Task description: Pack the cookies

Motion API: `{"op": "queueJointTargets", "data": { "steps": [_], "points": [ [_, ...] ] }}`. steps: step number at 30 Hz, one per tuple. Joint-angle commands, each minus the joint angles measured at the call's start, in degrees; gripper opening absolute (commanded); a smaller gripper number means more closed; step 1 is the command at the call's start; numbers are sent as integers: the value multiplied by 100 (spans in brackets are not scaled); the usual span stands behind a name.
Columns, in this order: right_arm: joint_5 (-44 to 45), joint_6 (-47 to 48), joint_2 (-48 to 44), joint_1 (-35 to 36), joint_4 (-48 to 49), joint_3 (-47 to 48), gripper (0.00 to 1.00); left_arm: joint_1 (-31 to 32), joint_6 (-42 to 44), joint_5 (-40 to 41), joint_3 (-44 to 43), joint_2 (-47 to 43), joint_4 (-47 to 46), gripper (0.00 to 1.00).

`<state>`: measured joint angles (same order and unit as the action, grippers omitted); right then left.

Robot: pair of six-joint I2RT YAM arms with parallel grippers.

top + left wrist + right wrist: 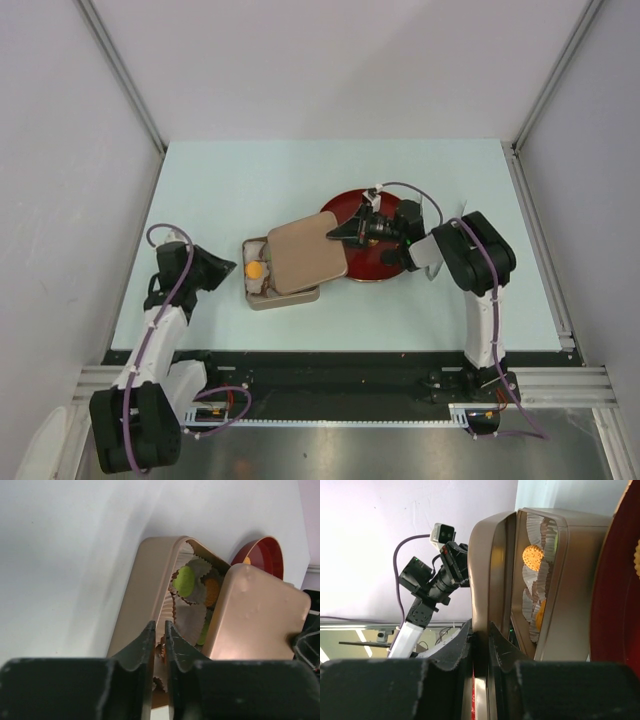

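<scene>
Overall light: bright, even and diffuse, cast from above; the pale bench (300,180) is lit evenly.
Shadows: a soft grey shadow is thrown on the bench beside the tin (145,595); the undersides of both pincers are left almost black.
Glare: a pale sheen and small bright specks are seen on the lid (255,615); the wall (380,530) is washed out nearly white.
Blur: the left pincer (159,624) and right pincer (480,625) are rendered soft, close to the lens.
Focus: the cookies (184,580) are rendered fairly sharp; the top view is sharp but coarse.
</scene>
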<state>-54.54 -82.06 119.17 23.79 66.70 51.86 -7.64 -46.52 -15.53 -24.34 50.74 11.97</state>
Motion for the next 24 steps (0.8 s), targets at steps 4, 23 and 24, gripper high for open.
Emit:
{"op": "queueJointTargets", "data": {
  "steps": [4,23,24],
  "points": [
    [-92,234,158,213,81,439,0,-80,-6,-337,210,208,-450,27],
    [111,112,712,530,247,615,0,-80,-191,-346,588,287,-581,16],
    [137,103,765,547,308,607,0,-71,-208,-337,605,287,-590,15]
  ]
}}
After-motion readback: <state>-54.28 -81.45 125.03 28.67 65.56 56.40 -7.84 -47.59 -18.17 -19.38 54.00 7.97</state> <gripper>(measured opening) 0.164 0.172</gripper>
